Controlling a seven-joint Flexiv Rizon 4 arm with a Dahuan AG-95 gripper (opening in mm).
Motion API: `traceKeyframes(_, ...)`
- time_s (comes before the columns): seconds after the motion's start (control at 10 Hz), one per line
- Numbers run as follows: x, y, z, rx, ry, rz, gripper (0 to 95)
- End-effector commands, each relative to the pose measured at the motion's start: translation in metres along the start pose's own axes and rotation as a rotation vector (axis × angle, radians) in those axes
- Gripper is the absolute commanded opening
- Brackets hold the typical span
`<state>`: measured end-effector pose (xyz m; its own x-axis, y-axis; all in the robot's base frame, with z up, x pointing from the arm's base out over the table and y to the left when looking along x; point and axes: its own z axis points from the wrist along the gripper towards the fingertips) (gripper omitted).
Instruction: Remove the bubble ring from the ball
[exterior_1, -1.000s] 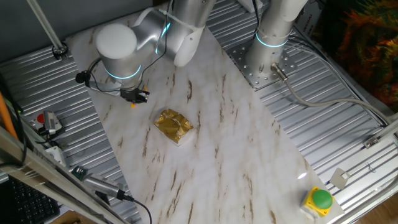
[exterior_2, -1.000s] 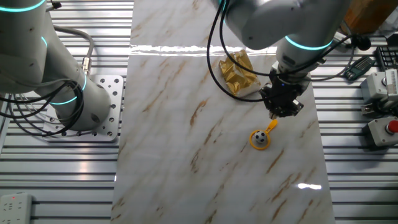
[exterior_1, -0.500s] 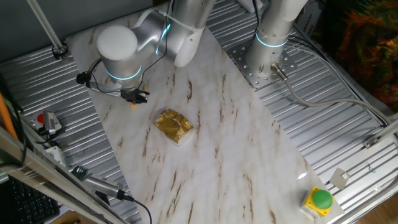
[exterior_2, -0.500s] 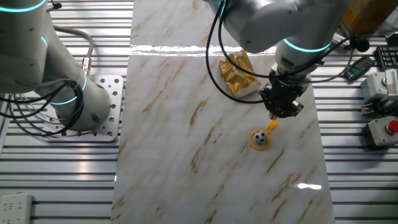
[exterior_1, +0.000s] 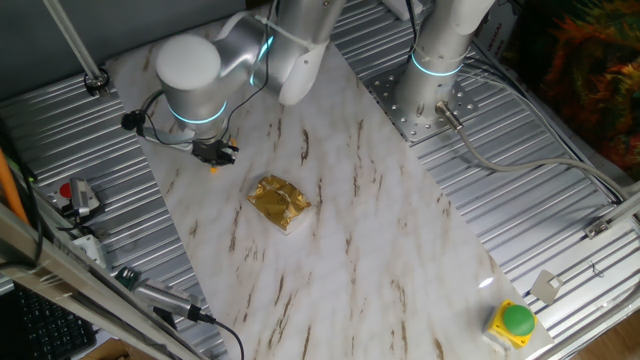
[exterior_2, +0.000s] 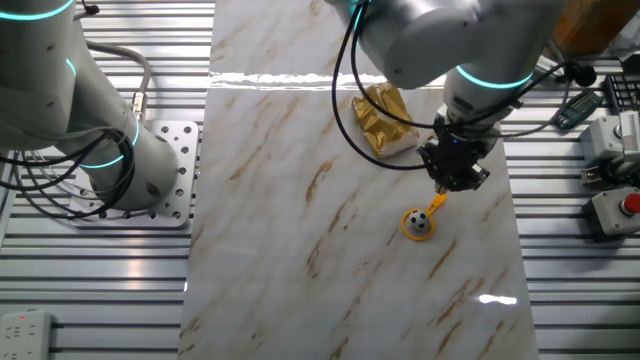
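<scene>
No writing or brand could be read on anything in either view.

The ring (exterior_2: 419, 223) lay flat on the marble-patterned counter (exterior_2: 290, 250), with the ball (exterior_2: 419, 222) sitting inside its loop. The ring's short handle ran up and to the right from the loop, towards the hand (exterior_2: 446, 183). In the other fixed view the hand was seen directly above the handle's far end, with the tip of the handle meeting the underside of the hand. Whether the handle was actually pinched there could not be told, as the fingers were hidden by the dark body of the hand; how far apart the fingers stood could not be told either.

In the one fixed view the hand (exterior_1: 213, 154) was seen under the arm's large white joint, and only a small orange speck of the ring (exterior_1: 214, 169) was visible just below it; the ball was hidden there.

A crumpled gold foil packet (exterior_2: 383, 119) lay on the counter near the hand, apart from the ring. A green button on a yellow box (exterior_1: 515, 322) was seen on the counter's near right corner.
</scene>
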<state>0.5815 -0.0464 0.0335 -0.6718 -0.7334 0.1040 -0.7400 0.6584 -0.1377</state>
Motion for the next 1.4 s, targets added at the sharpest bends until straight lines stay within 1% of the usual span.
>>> traceKeyframes(0.1, 0.0016, -0.0028, -0.0004, -0.012, -0.018, 0.013, 0.0)
traceKeyframes(0.3, 0.003, -0.0068, -0.0007, -0.02, -0.038, 0.015, 0.0)
traceKeyframes(0.4, 0.0032, -0.0074, -0.0001, -0.029, -0.054, 0.025, 0.0)
traceKeyframes(0.6, 0.0015, -0.0086, 0.0009, -0.031, -0.071, 0.031, 0.0)
traceKeyframes(0.7, 0.0014, -0.0086, 0.0013, -0.027, -0.086, 0.035, 0.0)
traceKeyframes(0.8, 0.0015, -0.0085, 0.0017, -0.029, -0.098, 0.037, 0.0)
traceKeyframes(1.1, 0.0015, -0.0085, 0.002, -0.034, -0.112, 0.041, 0.0)
traceKeyframes(1.2, 0.0015, -0.0084, 0.0025, -0.041, -0.118, 0.044, 0.0)
traceKeyframes(1.4, 0.0011, -0.008, 0.0068, -0.043, -0.117, 0.042, 0.0)
